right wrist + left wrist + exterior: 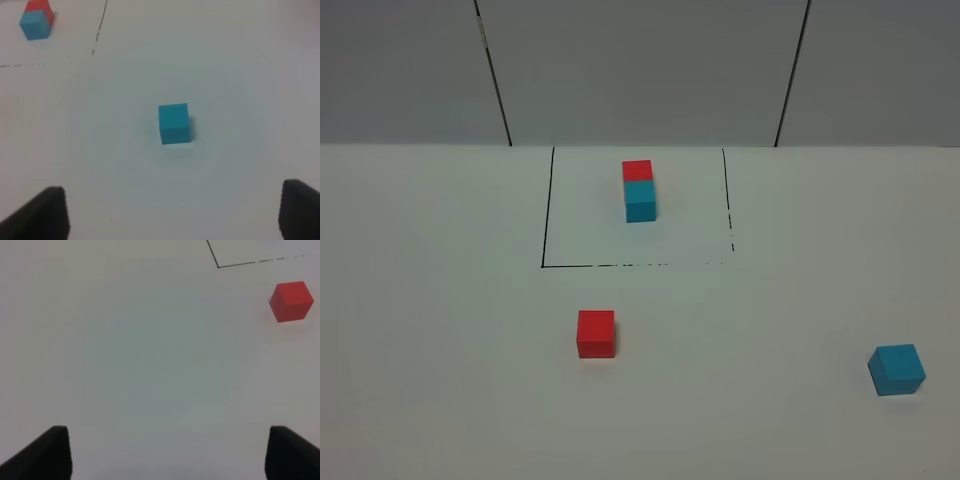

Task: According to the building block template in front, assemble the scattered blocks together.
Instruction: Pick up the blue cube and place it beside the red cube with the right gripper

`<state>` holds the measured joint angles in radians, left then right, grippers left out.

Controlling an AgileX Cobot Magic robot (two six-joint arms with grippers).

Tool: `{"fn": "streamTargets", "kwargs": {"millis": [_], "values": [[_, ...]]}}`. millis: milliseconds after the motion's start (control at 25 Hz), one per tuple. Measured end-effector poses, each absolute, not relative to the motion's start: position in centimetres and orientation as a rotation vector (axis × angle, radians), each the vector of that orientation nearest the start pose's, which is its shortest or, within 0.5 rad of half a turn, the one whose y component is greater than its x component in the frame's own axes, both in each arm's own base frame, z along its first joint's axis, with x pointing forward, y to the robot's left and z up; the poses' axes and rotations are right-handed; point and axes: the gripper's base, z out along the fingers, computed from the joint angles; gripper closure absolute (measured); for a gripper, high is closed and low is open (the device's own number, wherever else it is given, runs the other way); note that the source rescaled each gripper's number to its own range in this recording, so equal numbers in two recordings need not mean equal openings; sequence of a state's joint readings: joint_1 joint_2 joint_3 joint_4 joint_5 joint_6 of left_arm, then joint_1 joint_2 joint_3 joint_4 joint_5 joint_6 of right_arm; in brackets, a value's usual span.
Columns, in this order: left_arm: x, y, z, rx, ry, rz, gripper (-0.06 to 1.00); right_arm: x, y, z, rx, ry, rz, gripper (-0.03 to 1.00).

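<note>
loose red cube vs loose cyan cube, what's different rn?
Colour: the red cube is red, the cyan cube cyan-blue. Place: the red cube sits near the middle, in front of the black-line square; the cyan cube sits far to the right. Pose: the red cube lies about square to those lines, the cyan cube is turned slightly. Both look the same size and rest on the table, outside the square.

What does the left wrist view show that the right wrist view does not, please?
Only the left wrist view: the loose matte red cube and the open, empty left gripper. Only the right wrist view: the loose matte cyan-blue cube, the joined red-and-cyan template pair and the open, empty right gripper. Both: the white table and part of the thin black square outline.
</note>
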<state>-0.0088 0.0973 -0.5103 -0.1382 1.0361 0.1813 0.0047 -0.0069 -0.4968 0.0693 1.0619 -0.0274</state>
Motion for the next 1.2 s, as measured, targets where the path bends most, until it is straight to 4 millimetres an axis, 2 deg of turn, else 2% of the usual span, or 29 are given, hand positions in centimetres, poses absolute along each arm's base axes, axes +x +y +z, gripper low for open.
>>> {"fn": "streamTargets", "kwargs": {"millis": [320,1200], "values": [[-0.6,-1.1,28.1,0.199,2.003,-0.063,0.26,-0.6,0.5,27.6,-0.036,2.04,0.069,0.28],[-0.6,-1.2,28.1,0.199,1.999,-0.065,0.26,-0.6,0.5,27.6,-0.035,2.04,0.069,0.28]]}}
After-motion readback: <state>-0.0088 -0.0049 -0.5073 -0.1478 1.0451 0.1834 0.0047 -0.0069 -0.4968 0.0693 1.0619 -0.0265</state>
